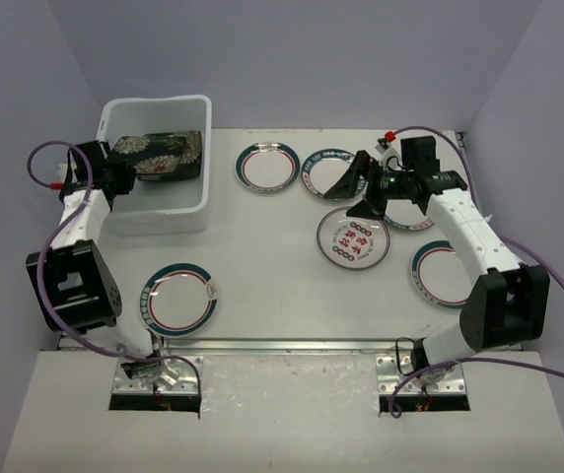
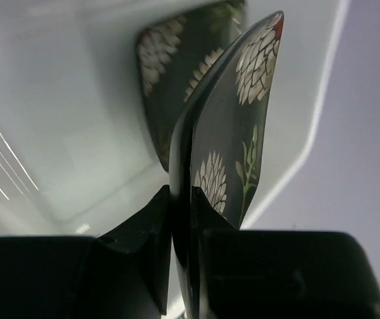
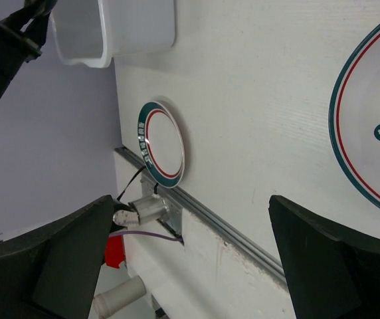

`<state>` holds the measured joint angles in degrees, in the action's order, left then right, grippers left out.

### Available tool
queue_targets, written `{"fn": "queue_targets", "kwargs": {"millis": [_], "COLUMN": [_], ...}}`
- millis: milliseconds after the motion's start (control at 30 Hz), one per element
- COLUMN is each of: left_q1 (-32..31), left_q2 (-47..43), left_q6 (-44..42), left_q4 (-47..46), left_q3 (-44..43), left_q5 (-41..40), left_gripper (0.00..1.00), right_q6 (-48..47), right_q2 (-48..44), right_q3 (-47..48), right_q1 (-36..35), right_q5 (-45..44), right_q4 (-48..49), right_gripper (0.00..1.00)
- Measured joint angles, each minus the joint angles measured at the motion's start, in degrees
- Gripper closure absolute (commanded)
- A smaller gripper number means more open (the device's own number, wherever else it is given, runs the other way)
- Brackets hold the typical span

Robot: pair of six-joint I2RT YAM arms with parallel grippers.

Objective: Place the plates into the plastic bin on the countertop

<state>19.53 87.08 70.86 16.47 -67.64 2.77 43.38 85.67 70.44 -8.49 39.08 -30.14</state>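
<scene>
The white plastic bin (image 1: 154, 212) stands at the back left of the countertop (image 1: 272, 286). My left gripper (image 1: 134, 179) reaches over the bin's left side, shut on the edge of a square black flowered plate (image 2: 226, 133) that it holds tilted inside the bin. A second black plate (image 2: 170, 60) lies in the bin behind it. My right gripper (image 1: 354, 195) is open and empty, hovering among round plates: two at the back (image 1: 267, 166) (image 1: 329, 169) and a red-patterned one (image 1: 353, 237) just below it.
More round teal-rimmed plates lie at front left (image 1: 178, 298) and at right (image 1: 445, 273); another (image 1: 405, 219) is partly hidden under my right arm. A metal strip (image 1: 282, 345) runs along the near edge. The right wrist view shows the bin (image 3: 123, 26) and the front-left plate (image 3: 162, 145).
</scene>
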Motion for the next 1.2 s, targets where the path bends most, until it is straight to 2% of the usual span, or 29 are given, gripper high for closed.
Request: {"fn": "queue_targets", "kwargs": {"millis": [233, 467, 567, 667, 867, 967, 1067, 1200], "left_q1": [-2.38, -6.43, -7.79, -8.74, -9.87, -9.88, -9.88, -9.84], "left_q2": [15.5, 27.31, 30.71, 33.4, 36.34, 36.36, 36.36, 36.36], "left_q6": [7.54, 11.8, 13.17, 14.22, 16.0, 16.33, 16.47, 15.91], "left_q4": [1.26, 0.32, -0.47, -0.85, 0.18, 0.34, 0.54, 2.17], "left_q3": [-6.33, -18.82, -23.07, -26.07, -29.76, -30.35, -30.4, -30.34], "left_q5": [-9.73, -12.36, -12.66, -12.89, -13.52, -14.17, -15.18, -16.58], "left_gripper": [1.0, 1.0, 0.91, 0.81, 0.8, 0.77, 0.85, 0.88], "right_q6": [-0.05, -0.09, -0.25, -0.37, -0.81, -1.01, -1.16, -1.26], "right_q2": [-1.67, -2.48, -2.51, -2.52, -2.57, -2.79, -2.89, -3.07], "right_q3": [-0.99, -2.46, -2.52, -2.52, -2.52, -2.52, -2.52, -2.52], "right_q1": [0.0, 0.0, 0.0, 0.0, 0.0, 0.0, 0.0, 0.0], "right_q5": [0.35, 1.07, 1.4, 1.57, 1.59, 1.59, 1.57, 1.56], "right_q4": [0.44, 0.49, 0.54, 0.47, 0.47, 0.45, 0.41, 0.26], "right_gripper": [0.01, 0.01, 0.01, 0.01, 0.01, 0.01, 0.01, 0.01]}}
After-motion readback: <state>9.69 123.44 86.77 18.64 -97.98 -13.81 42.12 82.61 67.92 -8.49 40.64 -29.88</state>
